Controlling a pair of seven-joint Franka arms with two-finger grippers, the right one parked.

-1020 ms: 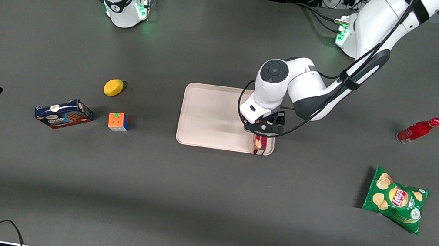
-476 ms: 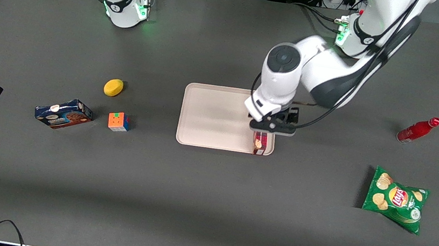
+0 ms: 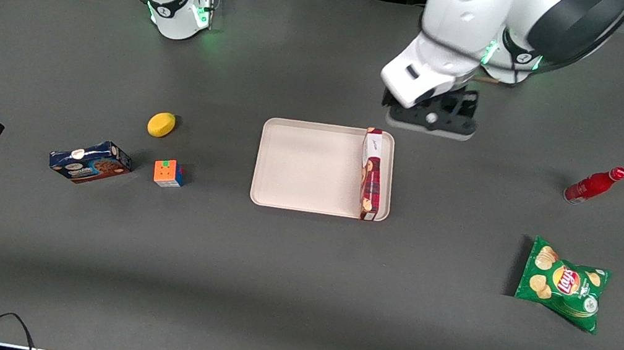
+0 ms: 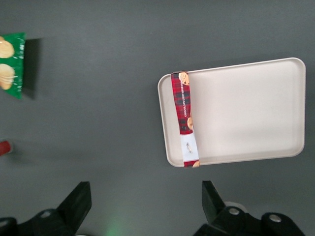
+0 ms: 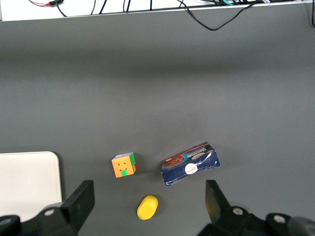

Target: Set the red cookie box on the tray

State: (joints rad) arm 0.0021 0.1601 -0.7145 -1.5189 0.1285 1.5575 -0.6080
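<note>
The red cookie box lies flat in the pale beige tray, along the tray's rim on the working arm's side, its white end pointing away from the front camera. The left wrist view shows the same red cookie box resting inside the tray. My gripper hangs high above the table, farther from the front camera than the tray and well apart from the box. Its fingers stand wide open with only dark table between them.
Toward the working arm's end lie a green chip bag and a red bottle. Toward the parked arm's end sit a yellow lemon, a colour cube and a dark-blue cookie box.
My gripper let go of the red cookie box, rose and drew back from the tray toward the arm's base. The box stays lying in the tray.
</note>
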